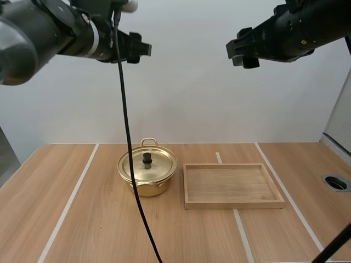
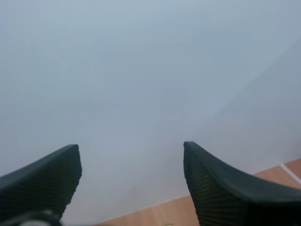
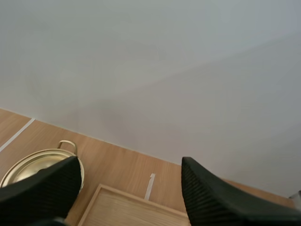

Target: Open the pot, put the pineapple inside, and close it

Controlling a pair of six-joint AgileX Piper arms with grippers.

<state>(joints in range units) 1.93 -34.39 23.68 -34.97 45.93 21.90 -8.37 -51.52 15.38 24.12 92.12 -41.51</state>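
A golden pot [image 1: 148, 175] stands on the table left of centre, its lid [image 1: 148, 163] on, with a black knob [image 1: 147, 158] on top. Both arms hang high above the table. My left gripper [image 1: 141, 49] is up at the left, well above the pot; in the left wrist view its fingers stand apart with nothing between them [image 2: 131, 181]. My right gripper [image 1: 237, 52] is up at the right, also open and empty [image 3: 129, 188]. The right wrist view looks down on the pot [image 3: 35, 165] and the wooden tray [image 3: 124, 205].
An empty wooden tray [image 1: 233, 185] lies just right of the pot. White tape lines [image 1: 68, 205] run across the wooden table. A round hole [image 1: 335, 182] sits near the table's right edge. A white wall stands behind the table.
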